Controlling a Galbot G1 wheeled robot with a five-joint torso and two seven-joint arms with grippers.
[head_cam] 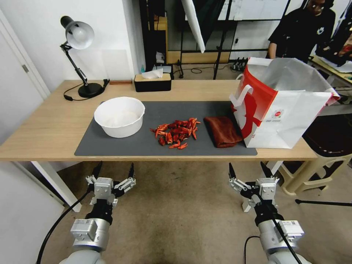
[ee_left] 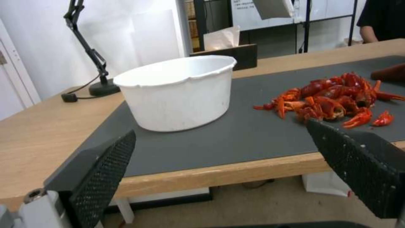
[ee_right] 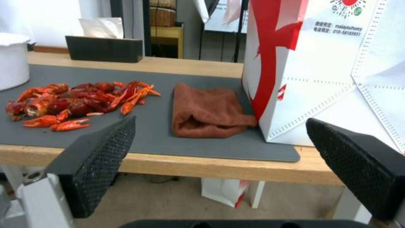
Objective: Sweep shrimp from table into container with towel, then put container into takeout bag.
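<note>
A pile of red shrimp lies mid-mat on the wooden table. The white container stands left of the pile. The folded rust-red towel lies right of it, against the white-and-red takeout bag. My left gripper is held open short of the table's front edge, in front of the container. Short of the same edge, my right gripper is held open, in front of the towel.
A dark grey mat covers the table's middle. A black tissue box and a desk lamp stand at the back. A plastic stool sits right of the table. Bare floor lies under both arms.
</note>
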